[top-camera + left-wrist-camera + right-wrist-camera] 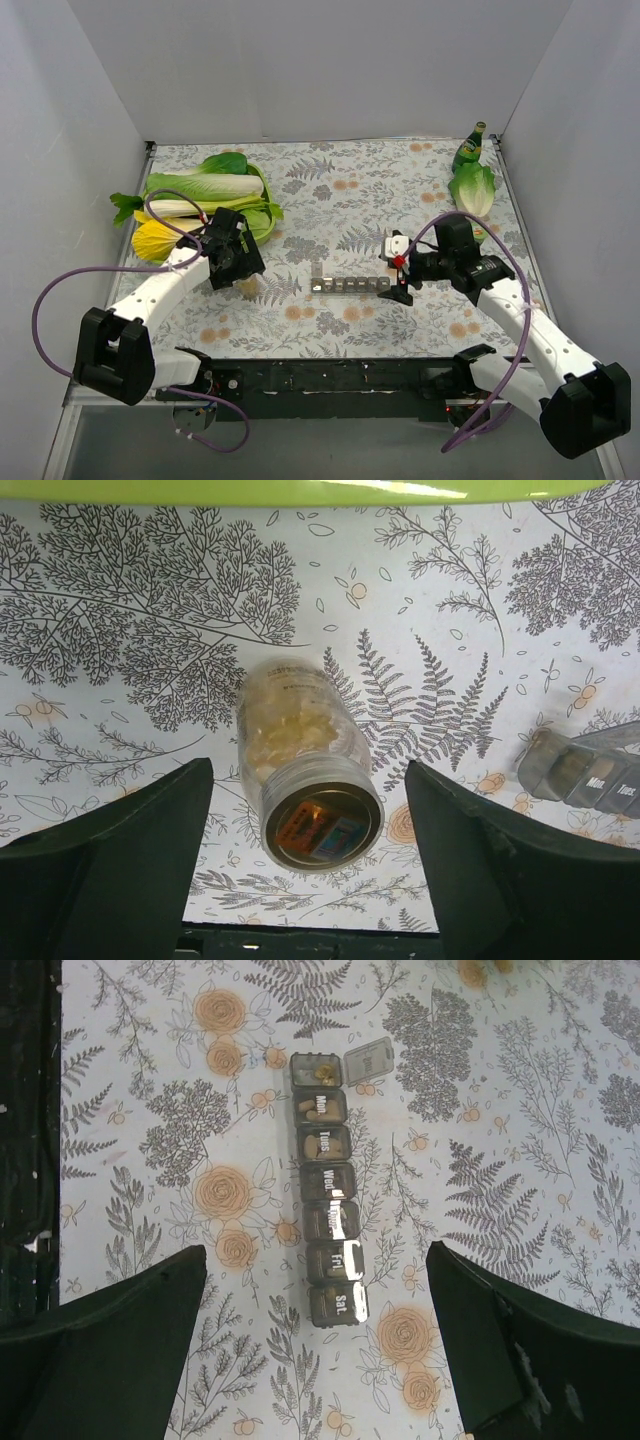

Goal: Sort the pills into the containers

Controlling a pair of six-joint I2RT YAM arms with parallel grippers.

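The step in hand seems to be the taking of the pill jar (300,750). The left claw (310,780) is wide open with one finger on each side of the jar, and it grips nothing: a gap shows on both sides. The jar stands upright on the worktop (340,190), well to the left of the strip (327,1190), and pale pills (285,730) fill it.

The right claw (316,1260) is also wide open and empty, and it hangs over the strip near the Sat end. The strip lies flat in the middle of the worktop, between the two claws. The lid (368,1059) of its end cell is flipped open, and a few tan pills show inside that cell.

For the next move, the left claw probably must close on the jar's body, squarely, and then carry it toward the strip. The right claw could steady the strip or open the Mon lid.

Some things are hard to read:
- The round end of the jar faces the camera, and it cannot be told whether this is a cap or the open mouth.
- In the top view the left claw hides most of the jar.
- Glare covers the label between Wed and Fri.
- The closed cells are cloudy, so their pills cannot be counted.
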